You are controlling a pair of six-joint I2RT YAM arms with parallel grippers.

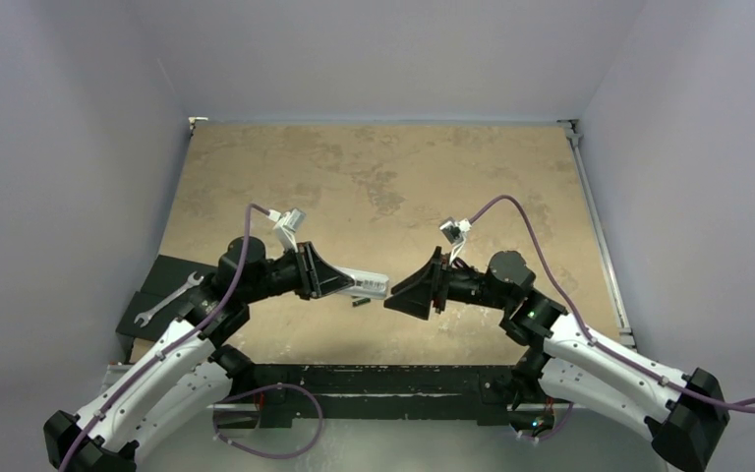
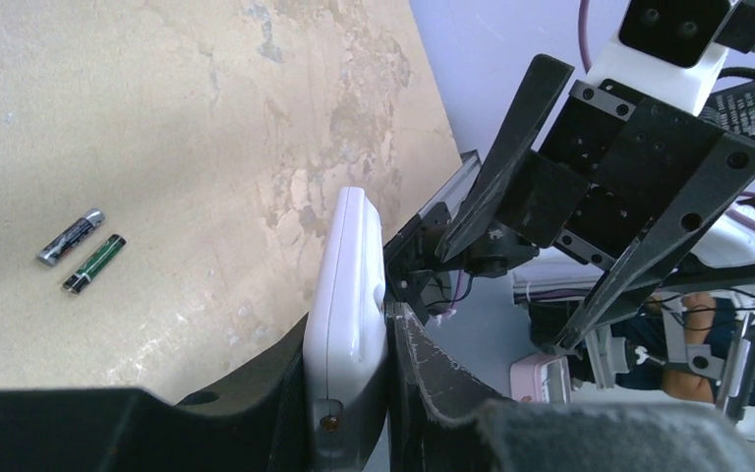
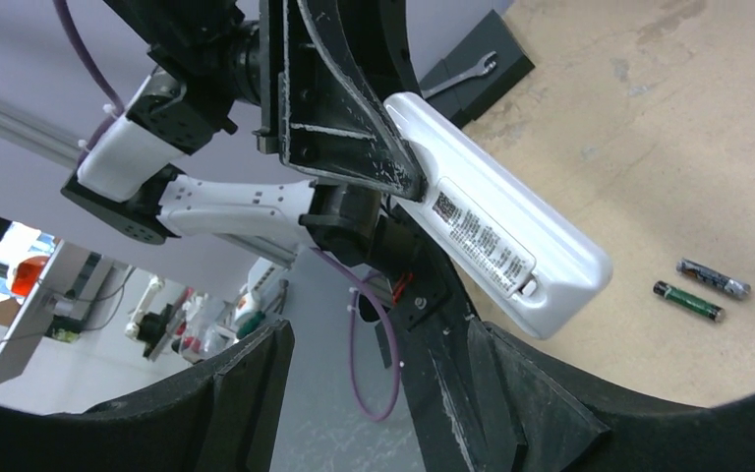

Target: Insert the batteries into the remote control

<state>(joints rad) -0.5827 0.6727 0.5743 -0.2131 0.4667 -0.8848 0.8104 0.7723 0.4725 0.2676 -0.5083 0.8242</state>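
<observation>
At far left a wrench (image 1: 169, 298) lay on a dark mat (image 1: 170, 267), clear of the work. Next, the left gripper (image 1: 352, 283) was pinched on one end of the remote (image 1: 374, 286) and held it above the table (image 1: 374, 177), the free end pointing right. Under that free end, the two batteries (image 1: 359, 304) lay side by side on the table, just apart and touched by nothing. Furthest right, the right gripper (image 1: 395, 298) faced the remote's free end with its fingers spread and nothing between them.

The task looked barely begun. The remote was lifted and presented, but neither battery had been picked up. From the right wrist, the remote's labelled back showed as a smooth surface with a small catch near the free end, so the bay cover seemed still on. Opening it, fetching each battery and seating it all appeared to remain.

The button face was not shown in any view. The left fingers hid the gripped end of the remote. From overhead the batteries were only a dark speck, and their polarity marks could not be read from either wrist.
</observation>
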